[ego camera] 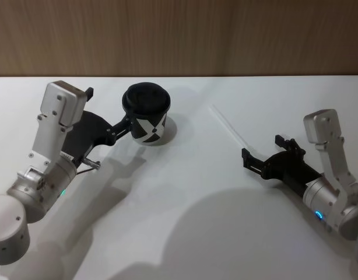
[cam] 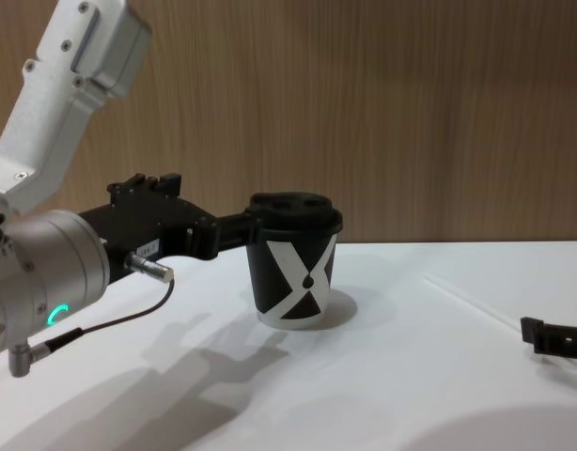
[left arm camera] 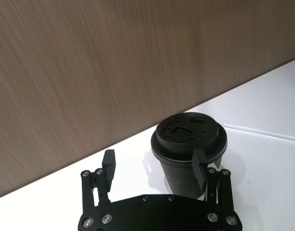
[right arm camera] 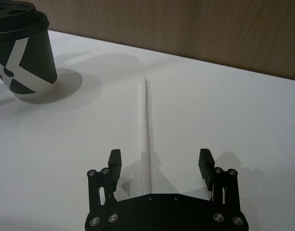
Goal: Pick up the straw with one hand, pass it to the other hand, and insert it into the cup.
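Head view: the cup (ego camera: 147, 114) stands upright on the white table (ego camera: 196, 181), left of centre. The left gripper (ego camera: 109, 114) has its jaws apart, and one jaw seems to touch the cup's side. If the arm drifts sideways here it could shove or tip the cup. The straw (ego camera: 228, 125) lies flat, well apart from the cup. The right gripper (ego camera: 262, 147) sits at its near end, also with jaws apart.

Left wrist view: one jaw of the left gripper (left arm camera: 153, 168) overlaps the cup (left arm camera: 188, 144) just under the lid. The cup is not between the jaws, so closing them would nudge it, not hold it.

Right wrist view: the straw (right arm camera: 145, 120) runs between the spread jaws of the right gripper (right arm camera: 160, 156), nearer one jaw than the other. Closing off-centre could roll or flick so light a tube, and it lies flat on the table, so the jaw tips may scrape the surface or pinch above it.

Chest view: the left gripper (cam: 234, 227) meets the cup (cam: 293, 272) high, near the lid, where a push tips it most easily. The straw (cam: 467, 296) rests on the table to the right.
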